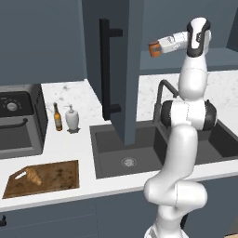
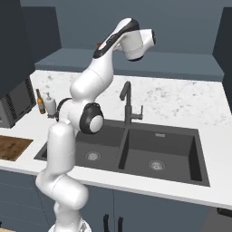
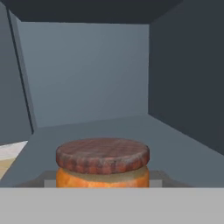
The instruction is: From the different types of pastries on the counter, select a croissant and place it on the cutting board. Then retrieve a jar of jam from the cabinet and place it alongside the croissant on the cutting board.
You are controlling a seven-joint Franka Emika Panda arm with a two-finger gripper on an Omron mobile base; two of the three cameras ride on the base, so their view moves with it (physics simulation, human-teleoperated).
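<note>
Up at the open cabinet [image 1: 125,69], above the sink [image 1: 139,153], the gripper [image 1: 155,49] has its fingers clenched on the jam jar [image 3: 103,164]. Glass, stiff, slick, fairly heavy, breakable; gripping the body below the lid looks safest. Croissant [image 1: 33,175] sits on the cutting board [image 1: 56,179] by the desk's front edge.

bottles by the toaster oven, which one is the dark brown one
The brown bottle, the taller, slimmer one nearer the toaster oven. The soap dispenser beside it is white, squat and has a pump top.

Bottle [image 1: 57,117] beside soap dispenser [image 1: 71,118]; faucet [image 2: 128,105] behind sink [image 2: 158,149].
</note>
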